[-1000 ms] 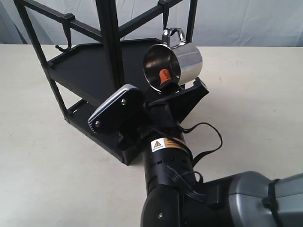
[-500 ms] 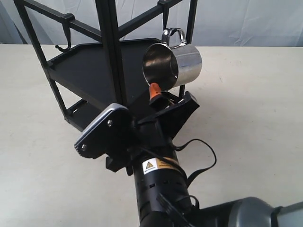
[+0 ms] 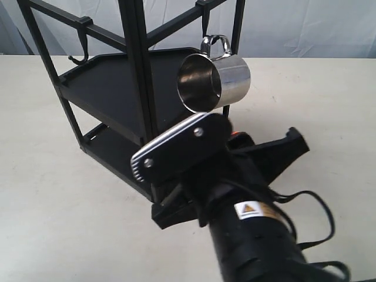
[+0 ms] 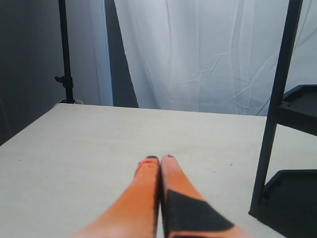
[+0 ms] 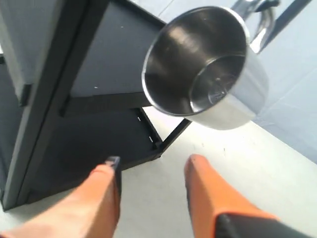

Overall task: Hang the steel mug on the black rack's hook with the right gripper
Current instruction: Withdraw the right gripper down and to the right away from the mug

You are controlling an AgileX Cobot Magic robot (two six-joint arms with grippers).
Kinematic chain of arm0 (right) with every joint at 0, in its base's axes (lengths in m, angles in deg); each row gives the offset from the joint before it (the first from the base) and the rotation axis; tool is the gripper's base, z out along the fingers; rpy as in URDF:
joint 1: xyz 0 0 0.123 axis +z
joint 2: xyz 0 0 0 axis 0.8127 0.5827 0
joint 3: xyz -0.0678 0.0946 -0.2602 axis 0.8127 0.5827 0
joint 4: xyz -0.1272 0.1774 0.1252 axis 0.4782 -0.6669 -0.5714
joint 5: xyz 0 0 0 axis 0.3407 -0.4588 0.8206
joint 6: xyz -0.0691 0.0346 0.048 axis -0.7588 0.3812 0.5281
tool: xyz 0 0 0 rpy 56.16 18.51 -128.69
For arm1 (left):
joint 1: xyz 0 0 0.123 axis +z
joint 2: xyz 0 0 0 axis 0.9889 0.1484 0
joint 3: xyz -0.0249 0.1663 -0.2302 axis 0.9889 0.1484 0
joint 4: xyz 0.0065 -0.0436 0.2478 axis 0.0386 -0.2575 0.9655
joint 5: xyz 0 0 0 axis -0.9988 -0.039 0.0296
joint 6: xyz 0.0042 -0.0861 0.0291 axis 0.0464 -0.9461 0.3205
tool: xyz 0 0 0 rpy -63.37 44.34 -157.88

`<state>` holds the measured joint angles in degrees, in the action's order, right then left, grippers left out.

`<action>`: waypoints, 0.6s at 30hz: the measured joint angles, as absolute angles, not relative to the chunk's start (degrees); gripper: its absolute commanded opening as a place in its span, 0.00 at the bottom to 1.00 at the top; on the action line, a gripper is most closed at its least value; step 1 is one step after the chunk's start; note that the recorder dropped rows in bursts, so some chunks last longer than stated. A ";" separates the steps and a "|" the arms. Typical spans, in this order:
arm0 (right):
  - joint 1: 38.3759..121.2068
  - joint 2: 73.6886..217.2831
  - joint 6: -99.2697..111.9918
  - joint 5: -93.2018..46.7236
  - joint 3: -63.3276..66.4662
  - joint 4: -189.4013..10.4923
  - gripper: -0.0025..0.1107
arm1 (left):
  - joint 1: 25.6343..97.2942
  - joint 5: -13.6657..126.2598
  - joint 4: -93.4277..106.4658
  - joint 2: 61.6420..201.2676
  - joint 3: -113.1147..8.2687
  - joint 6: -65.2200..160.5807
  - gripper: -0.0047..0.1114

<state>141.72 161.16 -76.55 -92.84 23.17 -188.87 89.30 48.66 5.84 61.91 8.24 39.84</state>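
The steel mug (image 3: 216, 79) hangs by its looped handle from the hook (image 3: 205, 26) on the black rack's (image 3: 138, 76) right top rail, tilted with its mouth facing me. My right gripper (image 3: 236, 136) sits just below and in front of it, mostly hidden behind its silver plate. In the right wrist view the mug (image 5: 208, 64) floats beyond the right gripper (image 5: 151, 161), whose orange fingers (image 5: 203, 188) stand apart with only table between them. The left gripper (image 4: 159, 158) is shut and empty, well above the table beside a rack post (image 4: 276, 109).
A second hook (image 3: 79, 47) hangs empty on the rack's left rail. The rack's two black trays (image 3: 103, 79) lie behind my right arm. A white curtain backs the pale table (image 3: 41, 194). The rack's lower tray corner (image 4: 292, 198) is near the left gripper.
My right gripper has drawn its fingertip out of the mug's mouth and backed away down and to the right. The mug stays hanging on the hook, unmoved.
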 measured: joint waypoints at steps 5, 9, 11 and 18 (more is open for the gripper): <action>141.72 150.34 -75.48 -92.96 28.26 -189.26 0.33 | 89.30 48.66 5.84 61.91 8.24 39.84 0.05; 141.72 140.76 -74.14 -92.96 32.07 -189.38 0.33 | 89.30 48.66 5.84 61.91 8.24 39.84 0.05; 141.72 135.78 -74.01 -93.07 33.43 -189.51 0.33 | 89.30 48.66 5.84 61.91 8.24 39.84 0.05; 141.72 124.17 -73.79 -93.30 33.86 -189.51 0.33 | 89.30 48.66 5.96 61.91 8.24 39.84 0.05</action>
<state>141.72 124.17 -73.79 -93.30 33.86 -189.51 89.30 48.66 5.96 61.91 8.24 39.84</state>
